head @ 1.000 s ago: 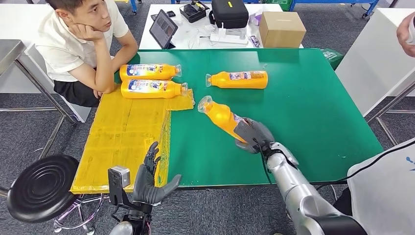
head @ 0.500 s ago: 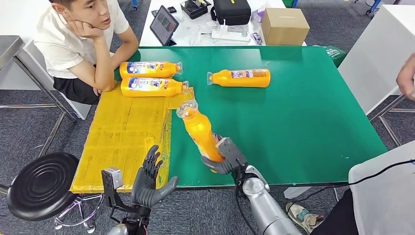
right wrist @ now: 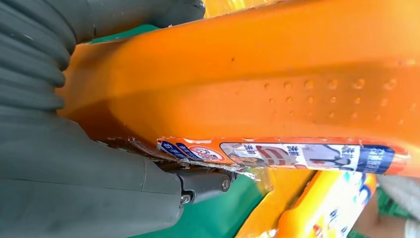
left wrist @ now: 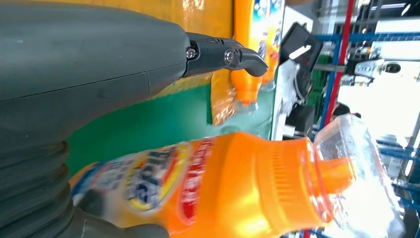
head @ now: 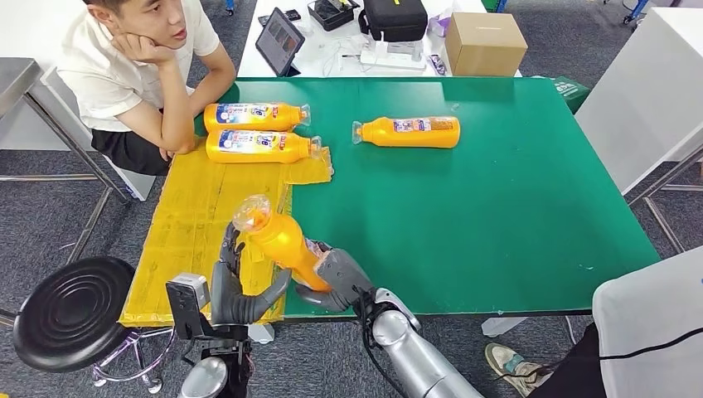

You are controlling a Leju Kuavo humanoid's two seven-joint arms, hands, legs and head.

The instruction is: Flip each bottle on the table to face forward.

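My right hand (head: 336, 278) grips the base of an orange bottle (head: 282, 242) and holds it tilted above the table's near edge, clear cap pointing up and away to the left. The right wrist view has the bottle's (right wrist: 277, 84) plain side and label edge against my right hand (right wrist: 74, 188). My left hand (head: 236, 286) is open beside the bottle, fingers spread around its upper part; contact is unclear. In the left wrist view the bottle (left wrist: 223, 188) lies just under the left hand (left wrist: 99, 74). Two labelled bottles (head: 255, 117) (head: 259, 147) lie far left, a third (head: 408, 132) mid-table.
A yellow mat (head: 199, 224) covers the left part of the green table (head: 497, 207). A seated person (head: 124, 75) leans on the far left corner. A black stool (head: 70, 315) stands at front left. Behind is a white table with a cardboard box (head: 481, 41).
My right hand has carried the bottle leftward along the near edge, over to the left hand. The left hand has risen and now flanks the bottle.
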